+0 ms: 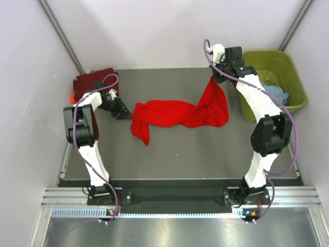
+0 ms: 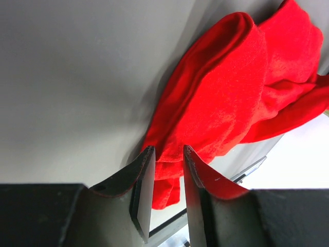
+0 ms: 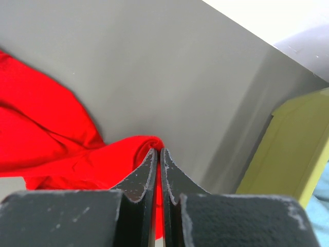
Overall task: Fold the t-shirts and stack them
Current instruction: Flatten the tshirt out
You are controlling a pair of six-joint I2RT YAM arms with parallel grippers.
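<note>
The right gripper (image 3: 157, 151) clamps a raised edge of the red t-shirt (image 1: 169, 114), which lies mid-tabletop (image 1: 195, 154), while the left gripper (image 2: 168, 154) straddles its other end, hold uncertain; the cloth is likely light and limp, so pinch at hem corners.
</note>
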